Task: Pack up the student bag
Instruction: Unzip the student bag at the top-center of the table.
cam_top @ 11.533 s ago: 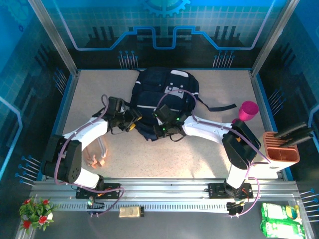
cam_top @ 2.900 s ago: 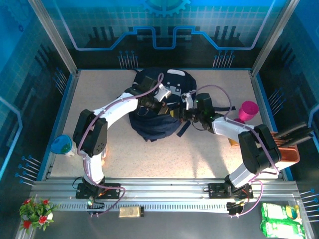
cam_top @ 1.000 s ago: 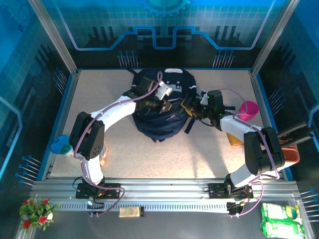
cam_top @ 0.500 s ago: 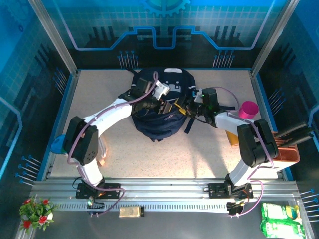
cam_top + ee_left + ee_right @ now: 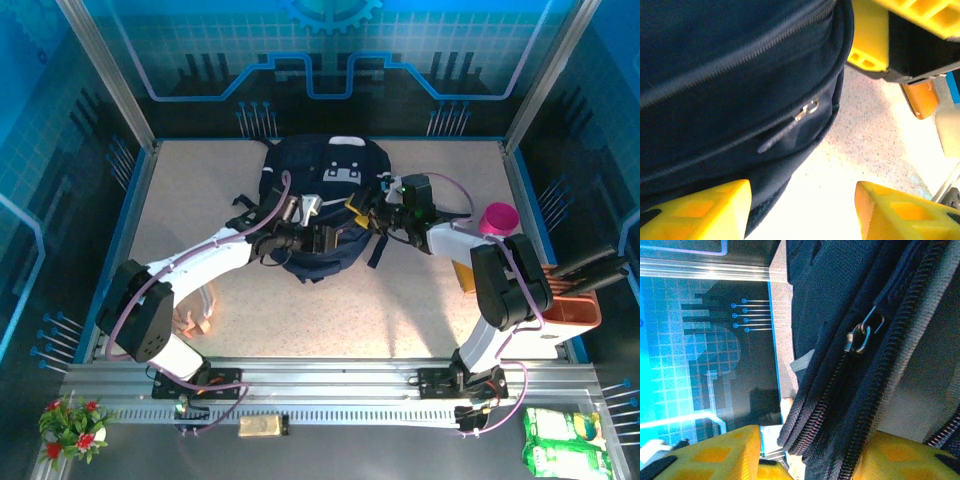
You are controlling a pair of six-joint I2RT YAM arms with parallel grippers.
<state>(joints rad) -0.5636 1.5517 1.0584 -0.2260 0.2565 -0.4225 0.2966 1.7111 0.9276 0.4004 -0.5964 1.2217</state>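
Observation:
The student bag [image 5: 322, 185], dark navy with grey-white patches, lies flat at the back middle of the table. My left gripper [image 5: 322, 240] hovers low at its near edge, open. In the left wrist view the left gripper [image 5: 802, 215] has only bright table and the bag's hem [image 5: 765, 200] between its yellow fingers; a zip pull [image 5: 809, 107] shows above. My right gripper [image 5: 362, 212] is at the bag's right side. In the right wrist view the right gripper [image 5: 810, 460] stands open around the bag's zippered edge [image 5: 840, 405], which touches the right finger and leaves a gap at the left one.
A pink cup [image 5: 497, 218] stands at the right, with an orange rack [image 5: 565, 300] of dark tools nearer the front at the table's right edge. An orange flat item [image 5: 464, 277] lies beside the right arm. Small peach pieces [image 5: 196, 321] lie near the left arm.
My left gripper has risen a little and moved to the right over the bag. The right gripper has risen, turned and opened, and is now at the bag's right side.

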